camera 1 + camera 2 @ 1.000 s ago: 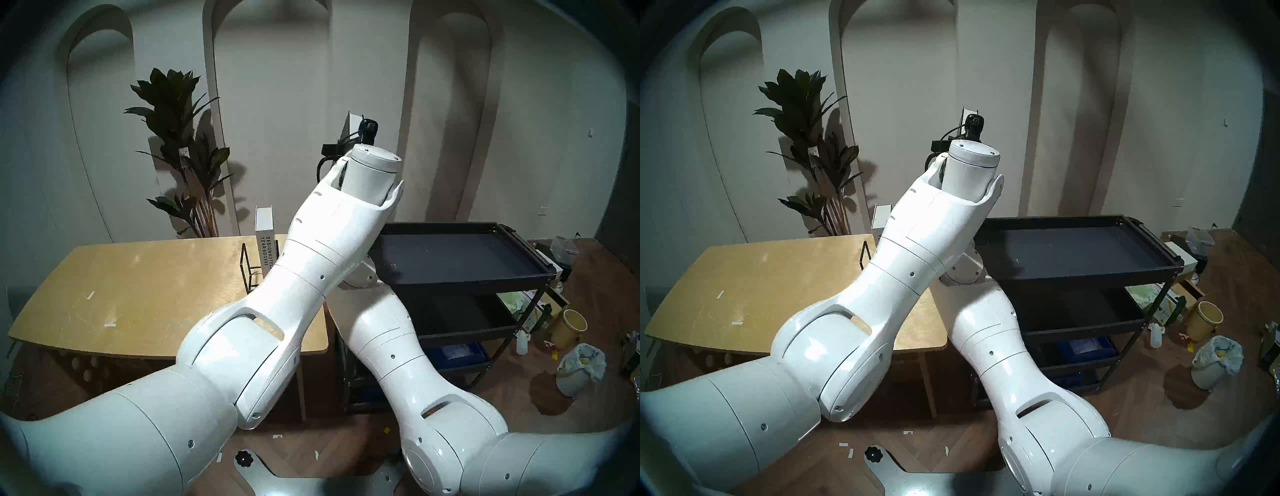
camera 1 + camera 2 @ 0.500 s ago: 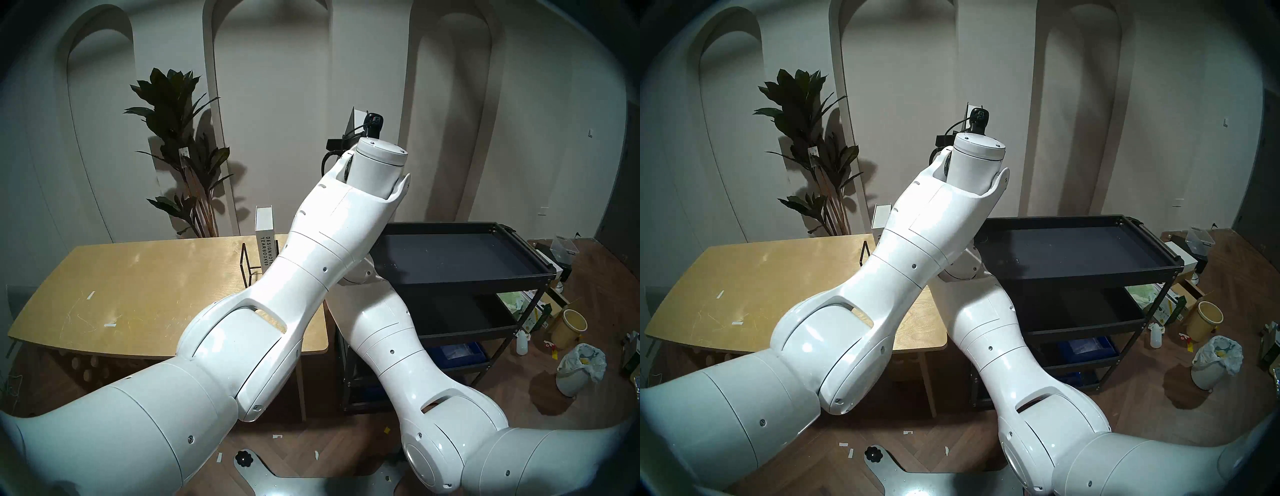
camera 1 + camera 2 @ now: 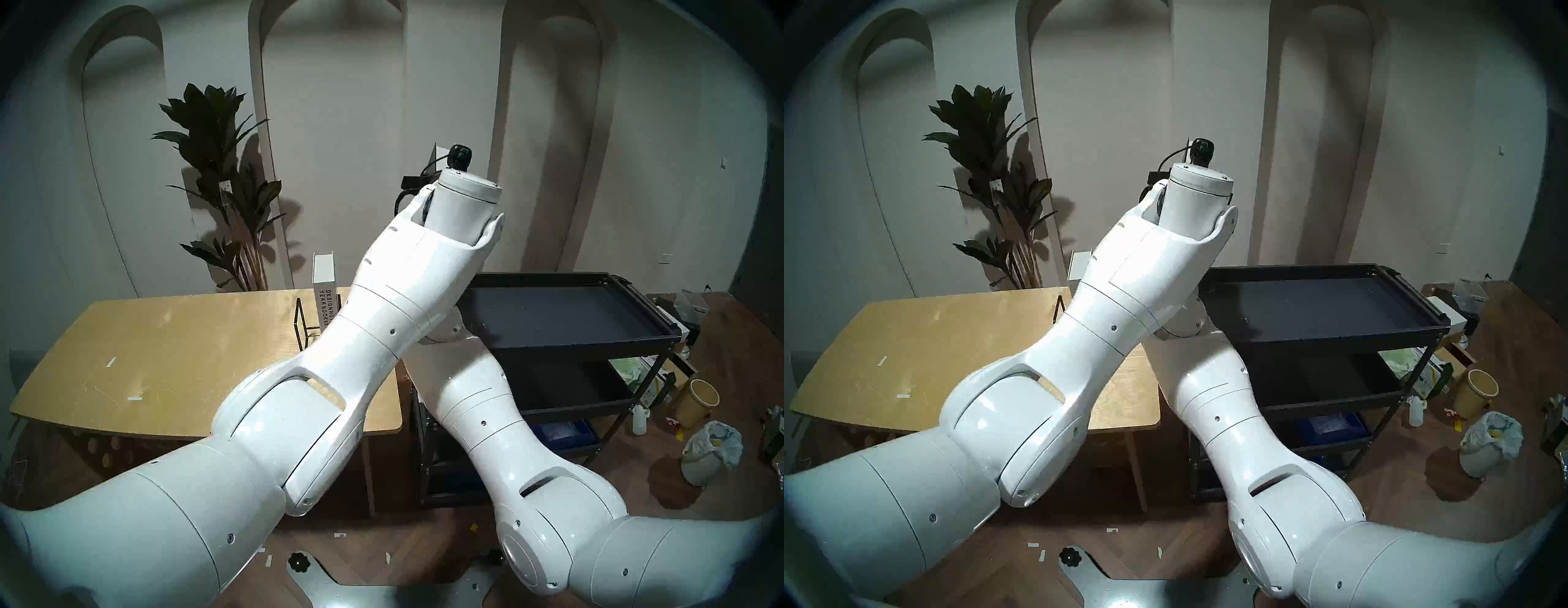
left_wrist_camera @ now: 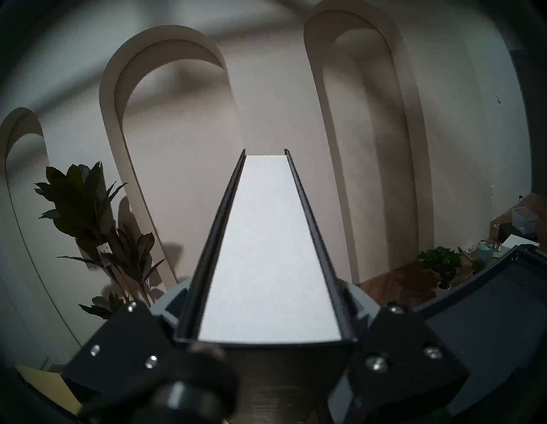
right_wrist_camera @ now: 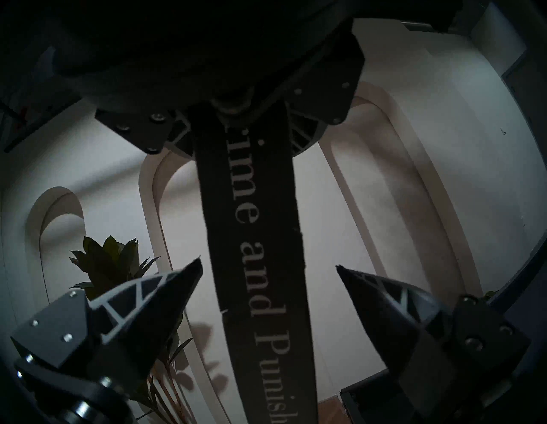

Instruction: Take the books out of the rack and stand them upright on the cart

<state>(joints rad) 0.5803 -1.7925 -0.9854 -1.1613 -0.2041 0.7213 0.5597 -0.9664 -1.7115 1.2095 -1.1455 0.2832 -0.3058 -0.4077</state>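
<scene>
My left hand clamps the thick dark hardback "Crime and Punishment" by its top. It looks stiff and heavy. My right hand gapes empty around its spine, ready to steady the lower part.

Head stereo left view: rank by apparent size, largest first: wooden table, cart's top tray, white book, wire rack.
1. wooden table
2. cart's top tray
3. white book and wire rack: both partly hidden by the left arm, so not ranked against each other.
</scene>
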